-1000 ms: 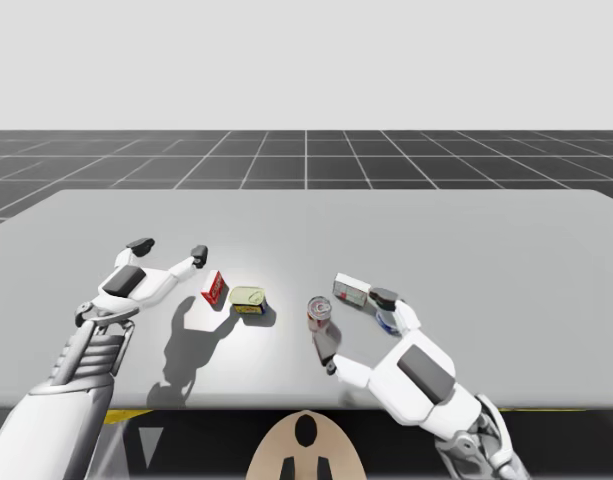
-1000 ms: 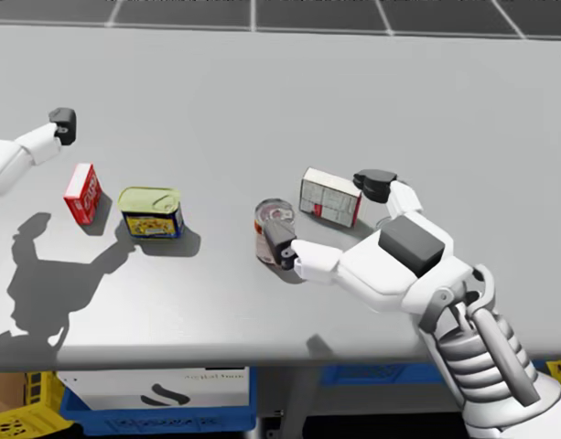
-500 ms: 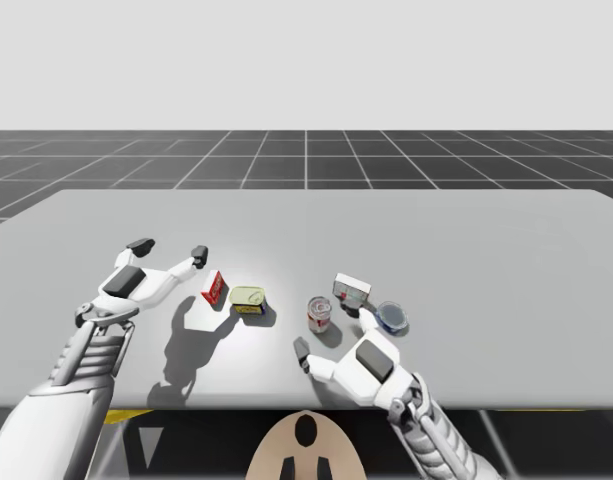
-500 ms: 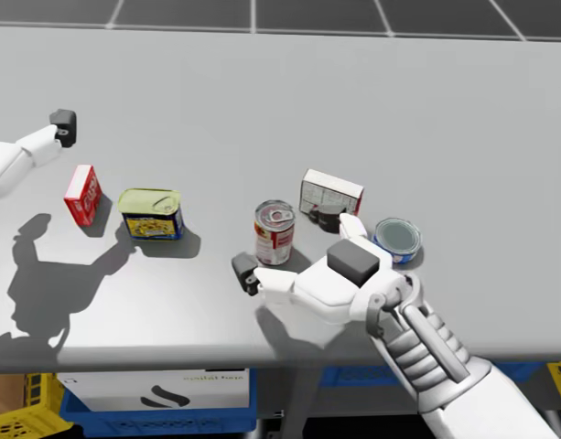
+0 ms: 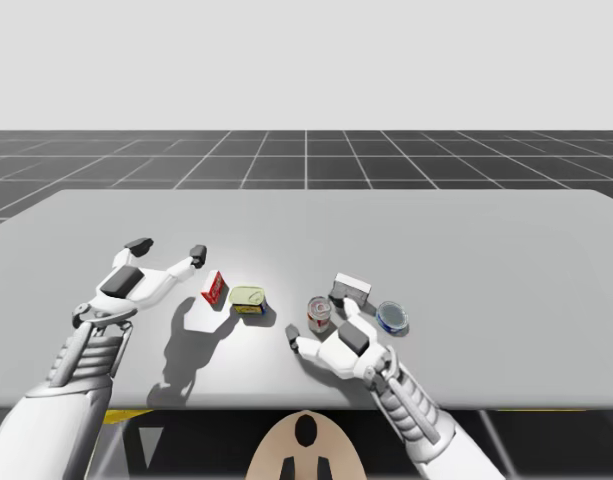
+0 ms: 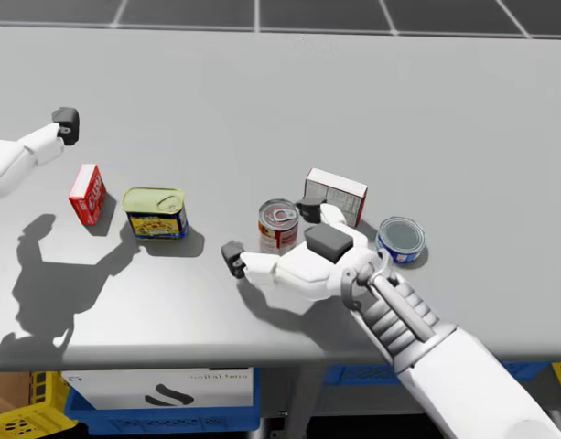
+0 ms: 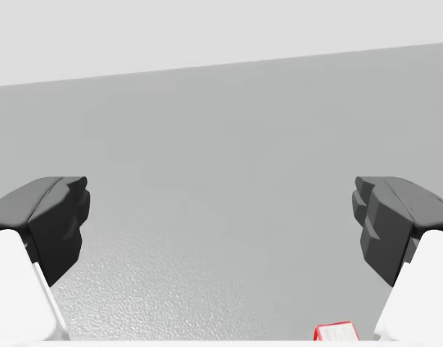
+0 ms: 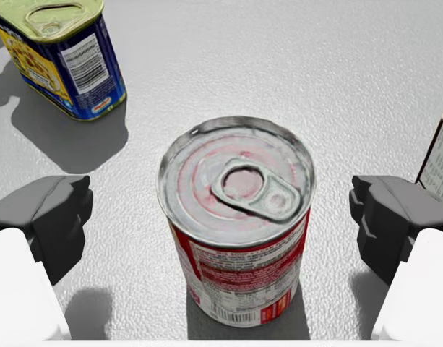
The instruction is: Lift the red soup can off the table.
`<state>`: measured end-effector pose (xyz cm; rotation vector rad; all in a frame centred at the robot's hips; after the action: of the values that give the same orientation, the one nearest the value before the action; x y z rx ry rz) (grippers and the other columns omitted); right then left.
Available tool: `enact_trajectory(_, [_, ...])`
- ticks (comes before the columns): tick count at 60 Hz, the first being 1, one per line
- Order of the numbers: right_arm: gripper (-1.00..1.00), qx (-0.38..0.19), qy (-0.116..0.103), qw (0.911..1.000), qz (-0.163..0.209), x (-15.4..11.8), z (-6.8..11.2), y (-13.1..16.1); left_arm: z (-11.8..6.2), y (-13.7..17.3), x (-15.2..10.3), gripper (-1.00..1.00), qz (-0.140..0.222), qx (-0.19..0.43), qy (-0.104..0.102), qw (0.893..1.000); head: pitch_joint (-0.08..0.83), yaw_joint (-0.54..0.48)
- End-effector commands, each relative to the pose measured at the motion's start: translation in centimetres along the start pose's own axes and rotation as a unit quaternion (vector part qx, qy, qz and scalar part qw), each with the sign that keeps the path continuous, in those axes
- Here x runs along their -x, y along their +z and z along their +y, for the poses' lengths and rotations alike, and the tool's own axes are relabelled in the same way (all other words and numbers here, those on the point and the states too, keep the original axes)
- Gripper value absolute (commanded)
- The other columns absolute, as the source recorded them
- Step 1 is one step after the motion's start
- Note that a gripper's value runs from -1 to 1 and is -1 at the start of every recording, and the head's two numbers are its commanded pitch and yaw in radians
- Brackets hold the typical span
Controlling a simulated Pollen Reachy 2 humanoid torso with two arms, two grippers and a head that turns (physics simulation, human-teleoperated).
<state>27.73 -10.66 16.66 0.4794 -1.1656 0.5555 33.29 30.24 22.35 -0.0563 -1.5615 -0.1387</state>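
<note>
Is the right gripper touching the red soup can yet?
Apart. In the right wrist view, the right gripper straddles the red soup can, with bare table showing between it and each finger.

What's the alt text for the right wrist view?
The red soup can stands upright on the grey table between my right end effector's open fingers, touching neither. A blue tin stands ahead of it; a white box's edge is beside one finger.

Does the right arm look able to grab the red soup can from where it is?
Probably yes. The right gripper is open with the red soup can upright between its fingers, a gap on each side. The white box stands close beside one finger, but not in the way.
</note>
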Motion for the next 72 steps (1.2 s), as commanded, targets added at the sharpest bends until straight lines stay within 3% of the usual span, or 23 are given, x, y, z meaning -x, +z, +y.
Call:
enact_trajectory(1, [-0.06, -0.019, -0.033, 0.9992, -0.015, -0.2, 1.8, -1.2, 0.0, 0.0, 0.0, -1.00, -0.001, 0.000, 0.000, 1.000, 0.709, -0.05])
enact_trajectory(2, [0.94, -0.021, -0.036, 0.9990, -0.013, -0.2, 1.8, -1.1, 0.0, 0.0, 0.0, -1.00, -0.001, 0.000, 0.000, 1.000, 0.709, -0.05])
enact_trajectory(3, [1.00, -0.021, -0.040, 0.9989, -0.013, -0.2, 1.8, -1.1, 0.0, 0.0, 0.0, -1.00, 0.000, 0.000, 0.000, 1.000, 0.709, -0.05])
enact_trajectory(15, [1.00, -0.026, -0.045, 0.9986, -0.014, -0.3, 1.7, -0.9, 0.0, 0.0, 0.0, -1.00, 0.000, -0.002, -0.003, 1.000, 0.680, -0.05])
enact_trajectory(33, [1.00, -0.032, -0.041, 0.9985, -0.014, -0.1, 1.9, -0.7, 0.0, -0.1, 0.1, -1.00, 0.003, -0.002, -0.008, 1.000, 0.451, -0.02])
enact_trajectory(45, [1.00, -0.043, -0.051, 0.9976, -0.019, -0.4, 2.1, -0.4, 0.0, 0.0, 0.1, -1.00, 0.002, -0.002, -0.007, 1.000, 0.360, -0.02])
enact_trajectory(51, [1.00, -0.038, -0.045, 0.9978, -0.032, -0.9, 2.1, 0.0, 0.0, 0.0, 0.1, -1.00, 0.002, -0.002, -0.007, 1.000, 0.343, -0.03])
enact_trajectory(61, [1.00, -0.030, -0.036, 0.9965, -0.070, -3.9, 1.9, 1.5, 0.1, 0.0, 0.1, -1.00, 0.000, -0.002, -0.006, 1.000, 0.342, -0.03])
enact_trajectory(72, [1.00, -0.022, -0.002, 0.9918, -0.125, -8.9, 2.1, 4.3, 0.1, 0.0, 0.0, -1.00, 0.000, -0.003, -0.006, 1.000, 0.345, -0.04])
